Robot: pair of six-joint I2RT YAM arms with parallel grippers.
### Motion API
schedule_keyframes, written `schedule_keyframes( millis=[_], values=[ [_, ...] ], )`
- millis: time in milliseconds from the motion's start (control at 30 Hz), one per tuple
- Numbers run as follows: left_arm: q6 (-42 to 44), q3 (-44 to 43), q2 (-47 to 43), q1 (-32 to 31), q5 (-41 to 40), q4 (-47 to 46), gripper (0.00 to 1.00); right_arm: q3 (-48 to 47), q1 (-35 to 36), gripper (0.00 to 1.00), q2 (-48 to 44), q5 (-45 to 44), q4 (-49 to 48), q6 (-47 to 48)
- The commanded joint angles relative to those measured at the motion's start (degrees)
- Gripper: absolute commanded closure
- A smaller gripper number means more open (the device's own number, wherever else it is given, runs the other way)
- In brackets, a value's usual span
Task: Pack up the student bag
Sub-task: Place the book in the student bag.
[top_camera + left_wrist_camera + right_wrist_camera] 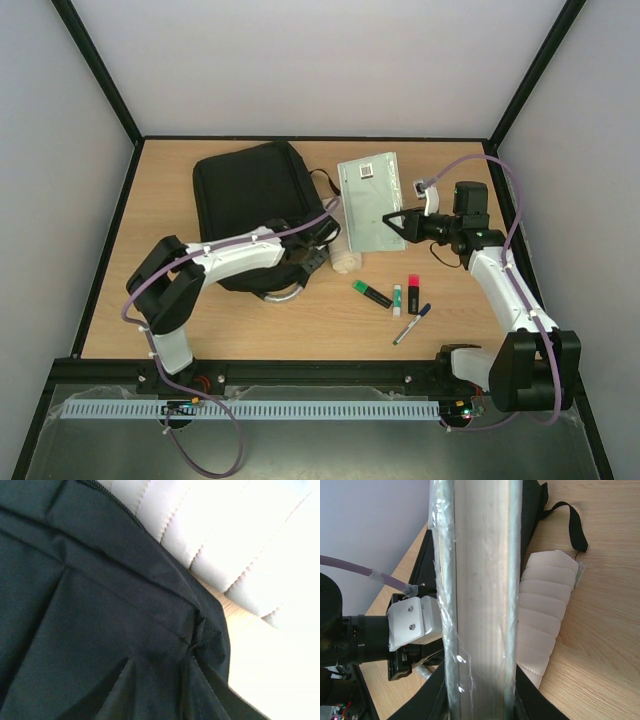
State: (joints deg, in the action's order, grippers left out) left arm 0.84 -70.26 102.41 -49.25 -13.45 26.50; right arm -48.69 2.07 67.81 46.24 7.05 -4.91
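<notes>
Two jobs: your right gripper (398,222), jaws clamped on the flat grey plastic-wrapped book (368,195), should feed it edge-first into the large black fabric student bag (250,195), upper left of centre. Meanwhile your left gripper (314,256) (jaws hidden, cannot tell) sits at its lower right rim.

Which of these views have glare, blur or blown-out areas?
Left wrist: the white quilted pouch is blown out, while the black bag is dark and slightly soft. Right wrist: the wrapped pack sits close to the lens and is blurred, with glare spots on its film. Top external: even light, only soft shadows on the table.
</notes>
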Motion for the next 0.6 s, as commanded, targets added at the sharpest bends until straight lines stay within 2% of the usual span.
schedule_keyframes(
  millis=[0,100,167,300,567],
  values=[
    [-0.1,-1.9,-1.6,-0.2,-1.5,0.8,0.56,-2.2,-0.4,0.99,-2.4,3.8,-3.6,1.0],
    [1.0,0.8,-5.7,-0.2,-1.6,1.7,0.40,-2.2,-0.5,0.99,-2.6,4.0,-3.6,1.0],
    [1.7,3.3,-8.7,-0.1,-1.3,2.7,0.36,-2.2,-0.6,0.99,-2.8,4.1,-3.6,1.0],
    [1.2,8.3,-12.2,0.2,-1.7,5.5,0.35,-2.3,-0.6,0.99,-2.8,4.4,-3.6,0.9],
    [-0.6,15.1,-13.7,0.3,-3.3,9.6,0.35,-2.2,-0.7,0.99,-2.4,5.2,-3.7,0.5]
  ],
)
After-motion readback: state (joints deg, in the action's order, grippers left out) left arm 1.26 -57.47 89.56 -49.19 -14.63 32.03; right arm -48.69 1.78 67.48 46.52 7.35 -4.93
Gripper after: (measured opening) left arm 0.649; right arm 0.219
